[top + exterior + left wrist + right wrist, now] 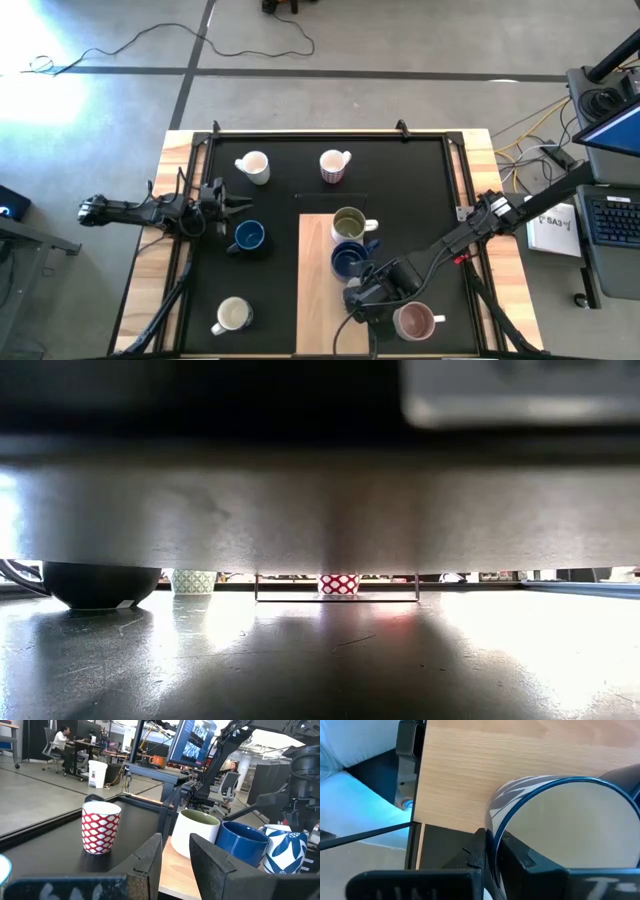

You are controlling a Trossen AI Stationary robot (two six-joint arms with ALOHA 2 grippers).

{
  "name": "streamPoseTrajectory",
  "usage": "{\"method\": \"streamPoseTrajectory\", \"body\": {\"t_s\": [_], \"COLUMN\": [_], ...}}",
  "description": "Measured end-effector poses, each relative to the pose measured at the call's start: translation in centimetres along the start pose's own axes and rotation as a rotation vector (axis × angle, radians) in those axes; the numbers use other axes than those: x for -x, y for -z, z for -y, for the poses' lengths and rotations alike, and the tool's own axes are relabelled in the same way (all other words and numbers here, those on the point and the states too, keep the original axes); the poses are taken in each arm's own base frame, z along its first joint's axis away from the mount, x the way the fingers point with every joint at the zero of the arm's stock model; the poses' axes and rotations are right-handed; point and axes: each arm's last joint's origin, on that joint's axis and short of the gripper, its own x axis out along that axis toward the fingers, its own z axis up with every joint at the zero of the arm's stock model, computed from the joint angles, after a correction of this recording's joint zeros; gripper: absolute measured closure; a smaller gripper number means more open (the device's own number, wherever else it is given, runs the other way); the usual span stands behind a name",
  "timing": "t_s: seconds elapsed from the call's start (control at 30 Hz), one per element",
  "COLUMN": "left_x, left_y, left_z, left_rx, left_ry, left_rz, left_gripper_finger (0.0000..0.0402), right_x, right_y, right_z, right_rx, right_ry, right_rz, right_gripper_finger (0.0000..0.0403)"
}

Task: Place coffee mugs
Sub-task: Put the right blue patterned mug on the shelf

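Note:
My right gripper (pixel 358 300) is over the near end of the wooden board (pixel 318 300), shut on a white mug with a blue leaf pattern (pixel 555 820), which also shows in the left wrist view (pixel 285 851). On the board beyond it stand a dark blue mug (pixel 349 260) and an olive-lined mug (pixel 349 225). My left gripper (pixel 238 207) hangs open at the table's left, next to another blue mug (pixel 248 236), touching nothing. A white mug (pixel 253 166) and a pink-patterned mug (pixel 335 165) stand on the black mat near the far edge. My right gripper pinches the patterned mug's side wall at the rim (pixel 494 817), one finger (pixel 475 852) outside and the other (pixel 520 857) inside the cup. The mug is upright over the board's near end. Whether its base rests on the wood, I cannot tell.
A cream mug (pixel 232 315) stands near the table's near-left corner and a maroon-lined mug (pixel 413 321) at the near right, close to my right arm. The low view is mostly blocked by a grey mass close to the camera. Bare mat lies between the far mugs and the board.

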Motion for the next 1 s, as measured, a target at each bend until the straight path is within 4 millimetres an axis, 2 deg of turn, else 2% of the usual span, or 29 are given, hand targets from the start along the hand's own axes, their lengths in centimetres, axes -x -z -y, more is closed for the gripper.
{"method": "streamPoseTrajectory", "body": {"t_s": [0.23,0.73,1.0], "left_x": [0.0,0.0,0.0], "left_y": [0.0,0.0,0.0], "left_z": [0.0,0.0,0.0], "left_rx": [0.000,0.000,0.000], "left_ry": [0.000,0.000,0.000], "left_rz": [0.000,0.001,0.000], "left_gripper_finger": [0.0319,0.0319,0.0319], "right_x": [0.0,0.1,1.6], "right_y": [-0.4,-0.5,-0.9], "right_z": [-0.1,-0.3,-0.7], "right_rx": [0.004,-0.002,-0.056], "right_ry": [-0.011,-0.033,-0.074], "right_rz": [0.037,0.055,0.078], "right_gripper_finger": [0.0352,0.0349,0.0349]}}
